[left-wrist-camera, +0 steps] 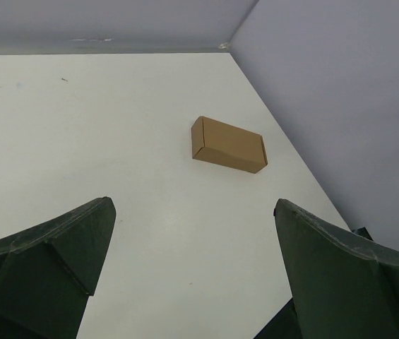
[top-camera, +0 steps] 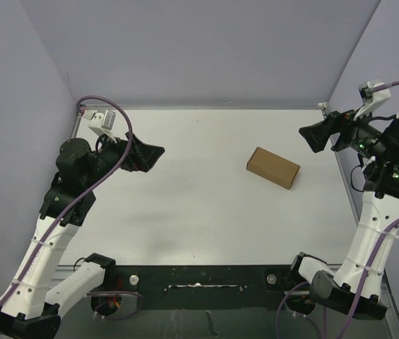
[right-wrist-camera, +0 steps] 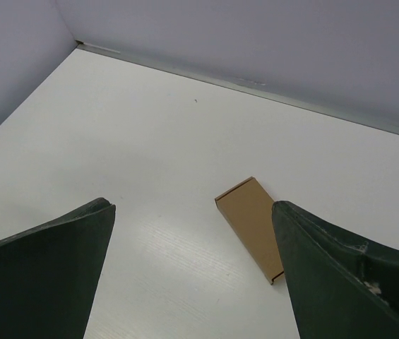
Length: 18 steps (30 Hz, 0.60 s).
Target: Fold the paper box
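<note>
Jaws of the left arm (top-camera: 51,212) and right arm (top-camera: 379,212) are spread wide and empty, held above the bench (top-camera: 185,212) on either side. Well apart from both, the paper box (top-camera: 273,167) lies right of centre as a closed carton; folding appears complete, which would explain the clear stance.

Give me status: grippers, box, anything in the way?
Left gripper open, empty. Right gripper open, empty. Box looks closed, lying on table nearer the right arm, untouched. Nothing between grippers and box.
</note>
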Each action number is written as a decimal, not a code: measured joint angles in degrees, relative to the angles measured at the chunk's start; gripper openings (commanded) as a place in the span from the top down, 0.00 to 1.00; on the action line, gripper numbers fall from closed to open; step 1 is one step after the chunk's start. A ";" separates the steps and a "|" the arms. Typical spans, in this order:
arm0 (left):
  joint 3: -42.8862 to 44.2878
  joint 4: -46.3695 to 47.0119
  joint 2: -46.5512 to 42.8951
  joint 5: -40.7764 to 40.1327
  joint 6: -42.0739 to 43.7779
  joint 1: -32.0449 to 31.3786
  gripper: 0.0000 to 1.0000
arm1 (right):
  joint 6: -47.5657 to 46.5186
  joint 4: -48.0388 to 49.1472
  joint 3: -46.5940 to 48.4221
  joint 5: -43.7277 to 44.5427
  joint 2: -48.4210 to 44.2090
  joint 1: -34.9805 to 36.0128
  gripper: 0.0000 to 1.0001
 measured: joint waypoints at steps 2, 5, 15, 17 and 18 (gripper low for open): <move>-0.04 -0.26 0.00 0.00 0.02 0.00 0.02 | 0.26 0.00 0.00 0.24 -0.20 0.00 0.02; -0.15 -0.52 0.00 0.00 0.04 0.00 0.02 | 0.33 0.02 0.00 0.22 -0.57 0.00 0.02; -1.01 -0.98 0.02 0.02 0.15 0.00 0.02 | 0.13 0.00 -0.02 0.22 -0.87 0.00 0.02; -1.01 -0.98 0.02 0.04 0.15 0.00 0.02 | 0.11 0.02 0.00 0.22 -0.90 0.00 0.02; -1.01 -0.98 0.07 0.07 0.17 0.00 0.02 | 0.11 0.02 -0.02 0.22 -0.92 0.00 0.02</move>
